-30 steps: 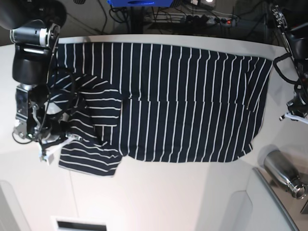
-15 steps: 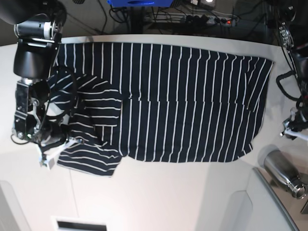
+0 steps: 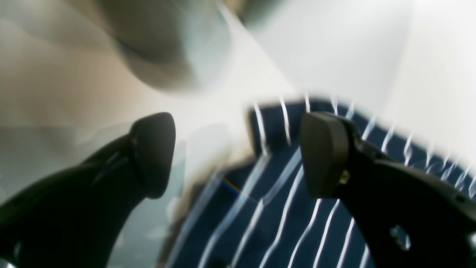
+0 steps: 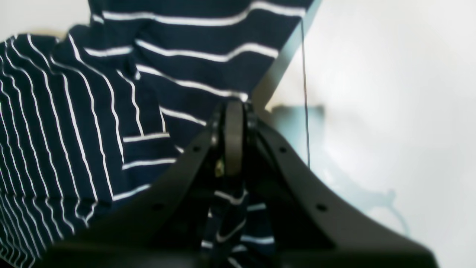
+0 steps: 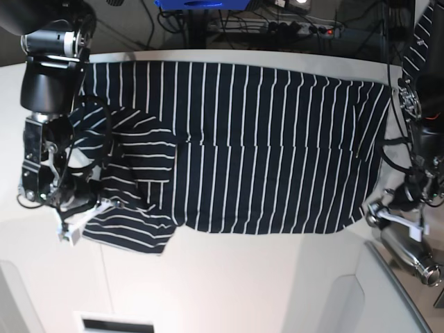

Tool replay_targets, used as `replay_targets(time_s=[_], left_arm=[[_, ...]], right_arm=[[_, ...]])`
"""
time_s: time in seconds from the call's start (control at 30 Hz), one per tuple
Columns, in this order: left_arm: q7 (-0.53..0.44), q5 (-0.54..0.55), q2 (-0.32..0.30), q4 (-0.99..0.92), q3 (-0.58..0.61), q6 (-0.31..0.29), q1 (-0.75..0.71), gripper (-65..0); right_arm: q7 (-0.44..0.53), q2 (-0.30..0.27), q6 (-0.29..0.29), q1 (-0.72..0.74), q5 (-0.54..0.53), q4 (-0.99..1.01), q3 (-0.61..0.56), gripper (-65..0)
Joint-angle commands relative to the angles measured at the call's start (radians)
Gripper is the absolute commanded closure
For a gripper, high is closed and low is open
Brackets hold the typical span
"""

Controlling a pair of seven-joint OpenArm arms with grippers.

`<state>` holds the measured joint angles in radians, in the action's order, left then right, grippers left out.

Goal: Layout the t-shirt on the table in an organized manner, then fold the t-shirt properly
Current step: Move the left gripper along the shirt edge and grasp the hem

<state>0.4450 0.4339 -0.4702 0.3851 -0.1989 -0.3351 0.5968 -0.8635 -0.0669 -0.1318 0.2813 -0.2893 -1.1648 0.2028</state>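
The dark striped t-shirt [image 5: 263,146] lies spread across the white table [image 5: 229,277], its body flat. At the base view's left a sleeve [image 5: 132,201] is bunched and folded over. My right gripper [image 5: 87,211] is at that sleeve's outer edge. In the right wrist view my right gripper [image 4: 233,137] is shut, with striped t-shirt [image 4: 111,111] fabric pinched between the pads. My left gripper [image 5: 378,214] hovers at the shirt's near right corner. In the blurred left wrist view my left gripper [image 3: 238,156] stands open, nothing between its fingers [image 3: 152,152], and the t-shirt [image 3: 275,208] corner lies beneath.
A metal bottle [image 5: 409,253] lies just right of my left gripper, beside a grey panel [image 5: 392,298]. Cables and a power strip [image 5: 305,28] run beyond the table's far edge. A thin dark seam [image 4: 305,93] crosses the tabletop by the sleeve.
My left arm has swung from the table's right edge down and in to the shirt's near right corner, and its jaws have opened. My right gripper has kept its hold, barely shifting.
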Motion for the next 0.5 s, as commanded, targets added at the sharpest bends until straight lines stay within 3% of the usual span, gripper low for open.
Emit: replay_targets(time_s=[0.0,0.1,0.3,0.47], left_arm=[[-0.019,0.004,-0.019,-0.004,0.032,0.000,0.024,-50.2],[-0.050,0.012,-0.003,-0.025,0.075,0.001,0.005,-50.2],[-0.056,0.004,-0.015,0.010,-0.009,0.035,-0.065,-50.2],[-0.056,0.007,-0.014,0.010,0.052,0.035,-0.102,-50.2]], right_arm=[[0.014,-0.007,-0.004,0.025,-0.011,-0.019,-0.001,-0.2],[0.014,-0.009,-0.004,0.025,-0.011,-0.019,-0.003,-0.2],[0.014,-0.014,-0.004,0.012,-0.011,-0.043,-0.003,-0.2],[0.016,-0.007,-0.004,0.008,-0.011,-0.063,-0.003,-0.2]])
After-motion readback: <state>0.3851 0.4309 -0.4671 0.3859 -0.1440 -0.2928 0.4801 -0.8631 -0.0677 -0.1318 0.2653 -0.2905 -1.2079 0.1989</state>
